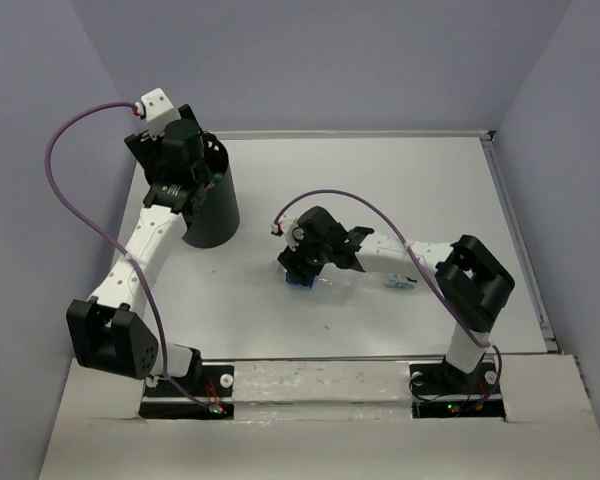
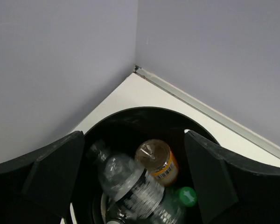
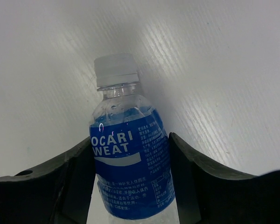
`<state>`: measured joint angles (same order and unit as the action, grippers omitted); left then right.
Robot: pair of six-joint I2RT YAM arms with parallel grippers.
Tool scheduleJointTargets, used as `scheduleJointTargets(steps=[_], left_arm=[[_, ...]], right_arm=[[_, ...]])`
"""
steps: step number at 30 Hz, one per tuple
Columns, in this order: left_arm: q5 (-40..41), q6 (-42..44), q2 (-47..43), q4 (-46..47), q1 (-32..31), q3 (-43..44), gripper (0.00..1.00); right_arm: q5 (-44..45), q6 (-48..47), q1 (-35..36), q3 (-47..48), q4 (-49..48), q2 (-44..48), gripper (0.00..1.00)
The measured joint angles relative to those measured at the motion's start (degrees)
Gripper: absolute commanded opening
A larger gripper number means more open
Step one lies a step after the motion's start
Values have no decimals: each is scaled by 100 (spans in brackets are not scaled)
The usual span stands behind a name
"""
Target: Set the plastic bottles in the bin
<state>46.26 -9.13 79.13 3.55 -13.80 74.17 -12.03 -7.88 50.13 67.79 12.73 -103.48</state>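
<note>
Plastic bottles sat in two places. A clear bottle [image 2: 126, 179], an orange bottle [image 2: 158, 161] and a green-capped bottle [image 2: 186, 196] lay inside the bin [image 2: 144, 111]. A blue-labelled bottle [image 3: 130, 172] lay on the table [image 3: 214, 70].

Your left gripper [image 2: 134, 140] hung over the bin mouth, jaws spread wide with nothing between them. Your right gripper [image 3: 130, 142] pressed its fingers against both sides of the blue label, clamping that bottle.

The step in hand appeared to be the pick-up. Next, you would likely need to lift it clear, carry it across to the bin and release it above the mouth.
</note>
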Motion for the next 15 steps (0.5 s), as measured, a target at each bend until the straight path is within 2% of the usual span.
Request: scheduleJointTargets(steps=[6,11,15], left_arm=[[-728,-282,-667,-260,0,-7,99],[-1633,-695,-1985,-444,0,-343,99],[-2448,-949,-3202,-608,0,-1097,99]], right_arm=[[-157,162,0,22,-120,575,50],[-341,461,-4,317,-431,1191,49],[-461,809,-20,914,-863,1333,48]])
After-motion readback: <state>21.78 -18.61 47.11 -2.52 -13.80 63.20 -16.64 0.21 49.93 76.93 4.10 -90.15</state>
